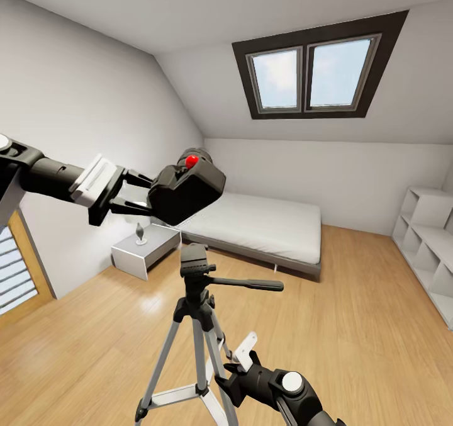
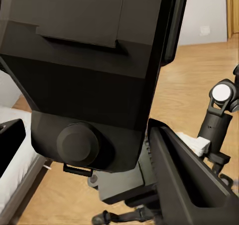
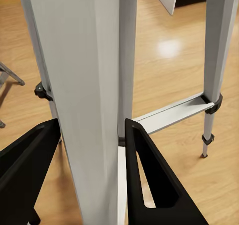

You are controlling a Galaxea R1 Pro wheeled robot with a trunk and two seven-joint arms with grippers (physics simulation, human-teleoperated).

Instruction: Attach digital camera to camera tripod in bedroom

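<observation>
The digital camera [image 1: 187, 192], black with a red button on top, hangs tilted in the air with my left gripper [image 1: 153, 201] shut on it. It sits just above and slightly left of the camera tripod's black head [image 1: 194, 263], apart from it. The camera's dark body [image 2: 89, 75] looms large in the left wrist view, with one finger [image 2: 191, 177] beside it and the tripod head [image 2: 124, 187] below. Low down, my right gripper [image 1: 228, 368] is shut on a silver tripod leg [image 3: 79, 85], and its black fingers [image 3: 149, 180] press either side.
A grey bed [image 1: 264, 224] lies behind the tripod under the dark-framed skylight [image 1: 318, 70]. A white nightstand [image 1: 145, 250] stands by the left wall, a wood-framed window [image 1: 16, 269] at the far left, and white shelves [image 1: 431, 250] at the right. Wood floor surrounds the tripod.
</observation>
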